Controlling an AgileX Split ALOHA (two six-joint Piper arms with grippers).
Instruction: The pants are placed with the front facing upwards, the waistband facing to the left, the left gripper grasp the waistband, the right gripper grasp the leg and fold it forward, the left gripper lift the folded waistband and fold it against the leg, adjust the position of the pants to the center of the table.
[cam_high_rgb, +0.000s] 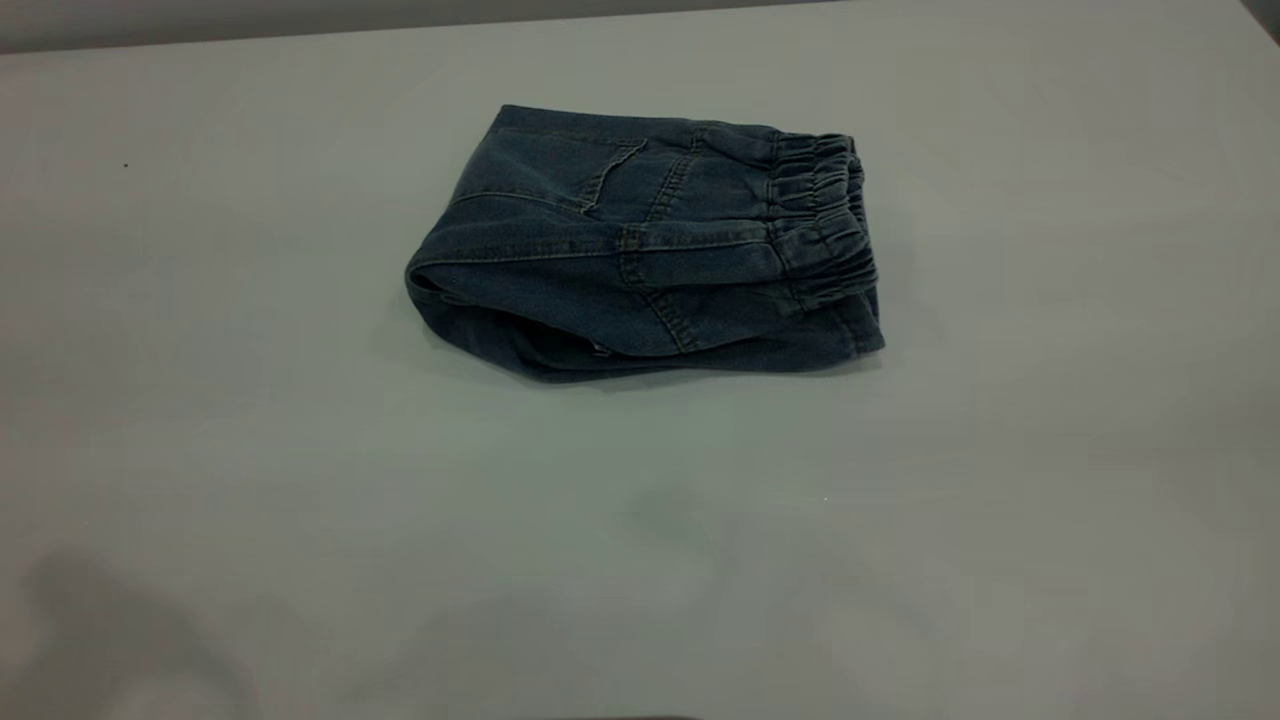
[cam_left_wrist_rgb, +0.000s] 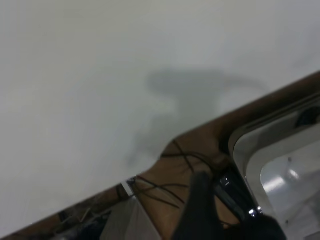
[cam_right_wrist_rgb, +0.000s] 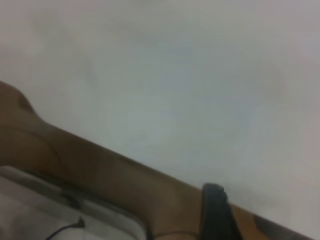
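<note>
Pants (cam_high_rgb: 640, 250) folded w/ waistband (cam_high_rgb: 820, 215) at 3 o'clock — mid table (cam_high_rgb: 200, 400). Left gripper (cam_left_wrist_rgb: 200, 210) & right gripper (cam_right_wrist_rgb: 215, 215) — finger state can't tell.

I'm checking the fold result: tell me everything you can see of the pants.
The pants are short, dark blue denim with tan stitching, folded into a compact bundle lying flat on the white table, a little beyond its middle in the exterior view. The gathered elastic waistband sits at the bundle's right end; a rounded fold forms the left end. Layers are stacked, with an upper flap overlapping the lower. Nothing but the table touches them.
</note>
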